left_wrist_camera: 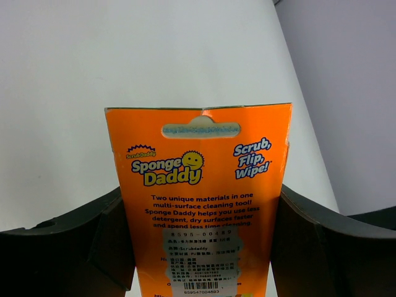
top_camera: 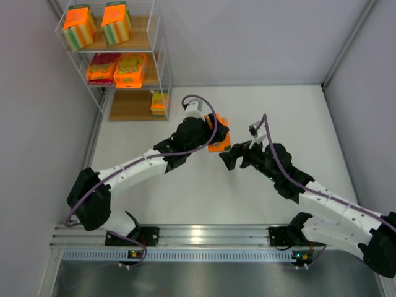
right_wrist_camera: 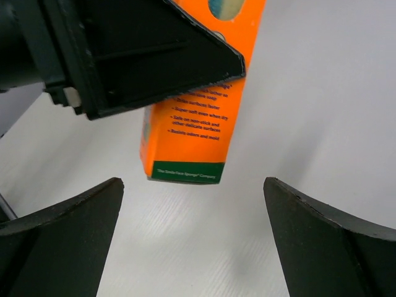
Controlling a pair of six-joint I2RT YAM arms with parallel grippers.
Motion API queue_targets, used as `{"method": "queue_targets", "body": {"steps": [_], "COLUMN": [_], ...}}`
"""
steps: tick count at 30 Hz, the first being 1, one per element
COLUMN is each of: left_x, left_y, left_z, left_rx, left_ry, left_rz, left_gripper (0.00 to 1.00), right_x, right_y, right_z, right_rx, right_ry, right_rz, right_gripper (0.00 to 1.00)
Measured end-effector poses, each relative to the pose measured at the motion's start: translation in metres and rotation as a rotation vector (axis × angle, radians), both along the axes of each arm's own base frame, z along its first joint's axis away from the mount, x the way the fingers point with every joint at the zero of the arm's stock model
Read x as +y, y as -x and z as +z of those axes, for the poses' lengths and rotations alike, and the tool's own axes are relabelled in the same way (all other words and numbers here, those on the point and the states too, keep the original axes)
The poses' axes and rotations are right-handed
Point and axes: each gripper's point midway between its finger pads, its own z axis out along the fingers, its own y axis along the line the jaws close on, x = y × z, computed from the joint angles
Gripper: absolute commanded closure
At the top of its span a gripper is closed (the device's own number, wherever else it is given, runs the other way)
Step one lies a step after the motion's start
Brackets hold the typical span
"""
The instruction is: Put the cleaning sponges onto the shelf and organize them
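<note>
Shelf [top_camera: 162, 59] stands in the far left corner, a white wire frame with wooden boards. On the top board are two blocky striped packs [top_camera: 79, 27], side by side and upright. On the middle board are two flat packs [top_camera: 130, 70], touching each other, printed faces up. On the bottom board a single pack [top_camera: 159, 102] sits at the right end; its face is too small to read.

Left arm [top_camera: 133, 168] reaches from the near left toward the middle of the table [top_camera: 204, 204]. Left gripper [left_wrist_camera: 199, 198] is pinching the held pack [top_camera: 220, 143], one dark finger flat against each side edge. The left wrist view shows the pack's orange back with the "Sponge Daddy" logo, a hang slot at the top end and a barcode sticker lower down. This pack is over the table centre, well apart from the shelf, to the right of and nearer than the bottom board.

Just right of it is the right gripper [right_wrist_camera: 193, 198], jaws spread wide with nothing between them. Its fingers [right_wrist_camera: 68, 241] frame the pack's green-edged end from close by without touching it. One of the left gripper's fingers covers part of the pack in the right wrist view. Right arm [top_camera: 328, 204] runs back to the near right corner.
</note>
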Motion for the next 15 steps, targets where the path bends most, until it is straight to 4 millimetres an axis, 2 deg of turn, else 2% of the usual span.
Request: {"method": "queue_targets", "body": {"steps": [8, 12, 15], "left_x": [-0.002, 0.0, 0.011], "left_y": [0.011, 0.016, 0.021], "left_z": [0.026, 0.03, 0.028], "left_rx": [-0.011, -0.018, -0.024], "left_ry": [0.079, 0.107, 0.111], "left_rz": [-0.031, -0.028, -0.006], "left_gripper": [0.31, 0.31, 0.31], "right_x": [0.0, -0.001, -0.001], "right_y": [-0.01, -0.013, -0.009], "right_z": [-0.015, -0.013, -0.013], "right_rx": [0.027, 0.021, 0.023], "right_ry": [0.053, 0.064, 0.072], "right_rz": [-0.034, -0.054, -0.043], "right_gripper": [0.0, 0.0, 0.01]}}
